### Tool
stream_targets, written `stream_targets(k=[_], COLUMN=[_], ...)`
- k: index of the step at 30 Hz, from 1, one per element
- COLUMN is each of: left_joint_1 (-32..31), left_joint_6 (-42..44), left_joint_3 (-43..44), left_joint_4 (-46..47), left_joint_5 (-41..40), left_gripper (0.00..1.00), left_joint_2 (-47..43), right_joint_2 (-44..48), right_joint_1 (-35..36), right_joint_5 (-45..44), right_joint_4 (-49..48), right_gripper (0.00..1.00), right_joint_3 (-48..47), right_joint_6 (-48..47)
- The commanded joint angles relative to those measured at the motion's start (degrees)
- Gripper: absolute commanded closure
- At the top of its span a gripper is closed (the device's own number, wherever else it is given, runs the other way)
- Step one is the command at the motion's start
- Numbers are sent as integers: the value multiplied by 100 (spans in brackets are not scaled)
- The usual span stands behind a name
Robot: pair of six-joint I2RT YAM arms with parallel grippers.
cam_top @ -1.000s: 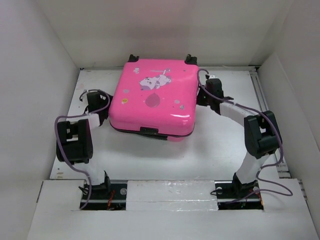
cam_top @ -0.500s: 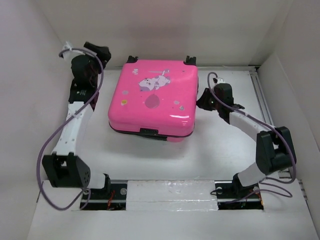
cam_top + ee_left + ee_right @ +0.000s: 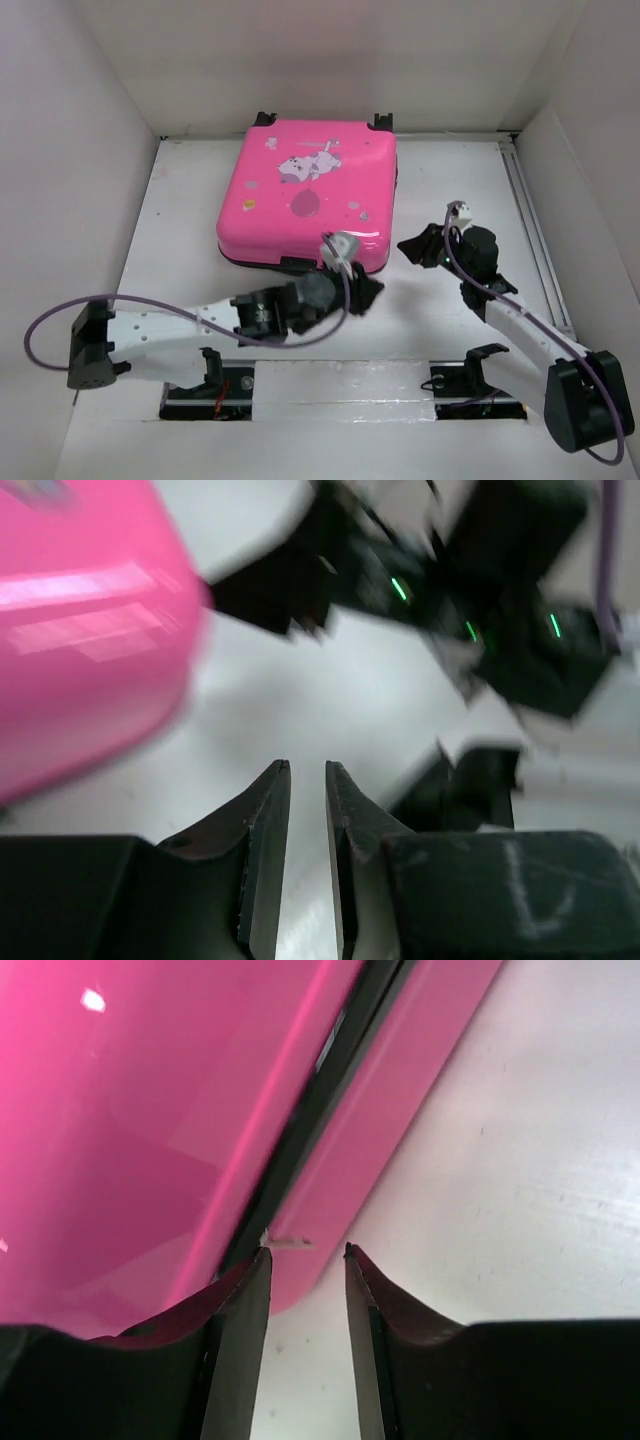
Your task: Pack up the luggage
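Luggage (image 3: pixel 305 195) lies closed on the tabletop (image 3: pixel 180 270). Left gripper (image 3: pixel 372 293) has swung to its near-right corner and right gripper (image 3: pixel 408 246) has backed off. Both jaws are barely parted and empty, so closing the seam probably comes next.

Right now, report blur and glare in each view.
Left wrist: heavy motion blur smears the luggage and background; only its fingers sharp. Right wrist: mostly sharp, one glare spot on the shell. Top external: sharp, soft sheen along the lid's near edge.

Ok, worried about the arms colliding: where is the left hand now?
Top view: the left hand lies just in front of the luggage's near right corner, with the right hand close by on its right.
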State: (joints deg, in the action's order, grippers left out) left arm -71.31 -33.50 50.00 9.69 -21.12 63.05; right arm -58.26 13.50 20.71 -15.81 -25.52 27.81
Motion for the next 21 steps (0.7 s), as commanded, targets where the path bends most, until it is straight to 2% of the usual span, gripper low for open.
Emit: stream_targets(k=[1,3,5,7,10,12,13,16,18,21], left_joint_1=[-1121,-1122,-1122,-1122,-1122,-939,-589,106,108,108], left_joint_6=[3,-532,-956,-1246,-2071,-2641,-2871,-3014,-2900,-2803], left_joint_3=[-43,-278,-604,-1016,-1491,-2071,-2273,-2942,-3022,-2813], left_joint_4=[69,-239,-30,146,252,322,323,699,955,799], left_joint_5=[-1297,-1323,-1324,-1394,-1894,-1957,-1852,-1300,-1359,-1491], left_gripper=[84,81,79,79,76,71,67,64,61,59], left_joint_2=[84,453,603,735,569,359,201,68,67,67], right_joint_2=[253,149,-237,-632,-696,-538,-485,-485,-485,-319], right_joint_1=[13,-48,-49,100,582,916,1240,1786,2007,2219], right_joint_5=[337,538,845,1259,1348,1095,780,463,128,-689], right_joint_4=[-906,-1160,-1231,-1283,-1284,-1127,-1056,-767,-259,340], right_gripper=[58,61,63,67,74,74,76,77,77,75], right_joint_3=[442,504,417,162,-31,-93,-155,-321,-559,-683], right_joint_6=[-127,-127,-127,-127,-180,-180,-180,-469,-723,-838])
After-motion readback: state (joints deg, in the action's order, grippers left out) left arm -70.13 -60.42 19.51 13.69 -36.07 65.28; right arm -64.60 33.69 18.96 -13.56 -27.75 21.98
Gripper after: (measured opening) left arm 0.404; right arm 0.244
